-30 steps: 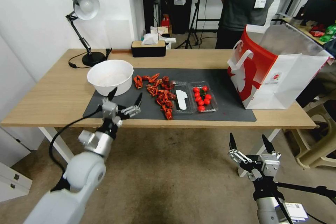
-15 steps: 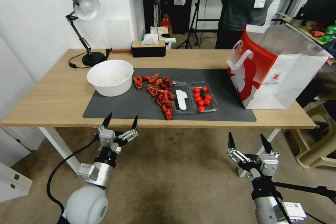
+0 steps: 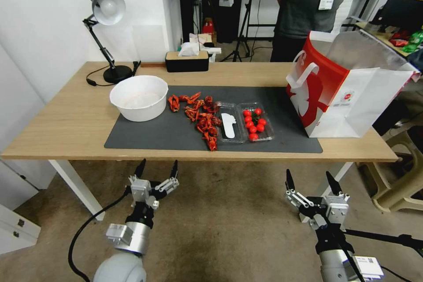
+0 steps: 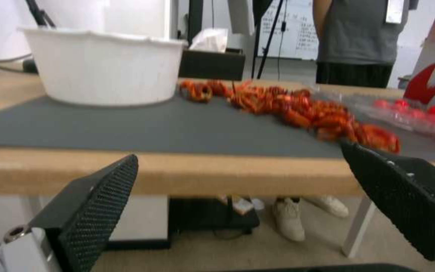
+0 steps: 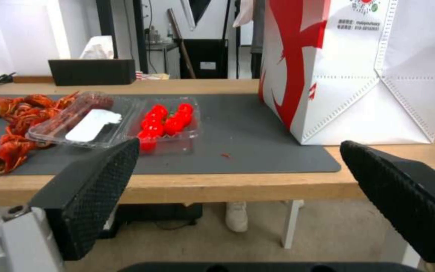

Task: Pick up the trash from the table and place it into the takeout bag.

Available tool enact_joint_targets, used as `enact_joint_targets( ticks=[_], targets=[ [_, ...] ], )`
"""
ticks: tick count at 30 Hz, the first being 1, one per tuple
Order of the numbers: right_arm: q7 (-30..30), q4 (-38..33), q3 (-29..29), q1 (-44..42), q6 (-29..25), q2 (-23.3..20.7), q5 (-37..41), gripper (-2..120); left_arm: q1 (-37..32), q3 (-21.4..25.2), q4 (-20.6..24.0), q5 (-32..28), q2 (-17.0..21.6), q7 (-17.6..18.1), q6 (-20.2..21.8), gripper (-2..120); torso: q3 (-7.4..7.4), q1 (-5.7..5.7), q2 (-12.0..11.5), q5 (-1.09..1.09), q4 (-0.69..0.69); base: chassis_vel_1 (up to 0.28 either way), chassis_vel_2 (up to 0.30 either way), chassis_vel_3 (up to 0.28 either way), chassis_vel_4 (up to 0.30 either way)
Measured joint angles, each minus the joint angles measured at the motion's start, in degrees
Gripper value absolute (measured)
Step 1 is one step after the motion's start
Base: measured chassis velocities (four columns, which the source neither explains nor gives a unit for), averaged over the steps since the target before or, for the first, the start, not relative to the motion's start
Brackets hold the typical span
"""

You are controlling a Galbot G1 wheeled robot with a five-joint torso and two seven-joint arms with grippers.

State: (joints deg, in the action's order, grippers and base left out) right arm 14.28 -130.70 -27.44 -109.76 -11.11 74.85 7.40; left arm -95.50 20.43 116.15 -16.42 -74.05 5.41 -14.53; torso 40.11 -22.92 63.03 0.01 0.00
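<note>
Okay, I've got both grippers parked below the near edge of the table (image 3: 70, 128), off the surface, nothing in either. Left gripper (image 3: 157, 169) sits at about 7 o'clock in my head view, fingers spread wide and pointing up; its wrist cam looks level across the table edge with both pads apart. Right gripper (image 3: 309, 181) at about 5 o'clock, fingers likewise wide apart. On the table there's a dark mat (image 3: 176, 130) with the bowl, shells and tray on it. The trash I can see is a scatter of red shells (image 3: 200, 116), roughly centre of the mat, running from 12 toward 6 o'clock. At 9 o'clock of the shells is the white bowl (image 3: 139, 97), upright, just beside them. At 3 o'clock, touching the shells, is an open clear clamshell tray (image 3: 244, 122): one half with a white piece, the other half holding tomatoes (image 3: 254, 123). The bag (image 3: 348, 88) stands upright at the 3 o'clock end of the table, mouth open, partly on the mat, well apart from the shells. Lamp (image 3: 103, 31) at 10 o'clock, tissue box (image 3: 187, 59) at 12 o'clock, both along the far edge.
</note>
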Motion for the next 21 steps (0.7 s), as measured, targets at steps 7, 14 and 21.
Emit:
enact_joint_targets(
  ticks=[7, 14, 21],
  targets=[
    [0.0, 0.2, 0.1, 0.3, 0.0, 0.1, 0.0, 100, -0.3, 0.3, -0.2, 0.1, 0.0, 0.2, -0.8, 100, 0.00, -0.01, 0.0, -0.01, 0.00, 0.000, 0.000, 0.000, 0.000],
    [-0.1, 0.0, 0.1, 1.2, 0.0, 0.1, 0.1, 100, -0.9, 0.7, 0.7, -0.7, -0.1, 0.9, -0.1, 100, 0.00, -0.01, 0.0, -0.01, 0.00, 0.000, 0.000, 0.000, 0.000],
    [-0.1, -0.1, 0.1, 1.6, 0.0, 0.2, 0.2, 100, -1.4, 1.1, 0.6, -1.0, -0.3, 0.9, -0.3, 100, 0.00, -0.01, 0.0, -0.01, 0.00, 0.000, 0.000, 0.000, 0.000]
  ],
)
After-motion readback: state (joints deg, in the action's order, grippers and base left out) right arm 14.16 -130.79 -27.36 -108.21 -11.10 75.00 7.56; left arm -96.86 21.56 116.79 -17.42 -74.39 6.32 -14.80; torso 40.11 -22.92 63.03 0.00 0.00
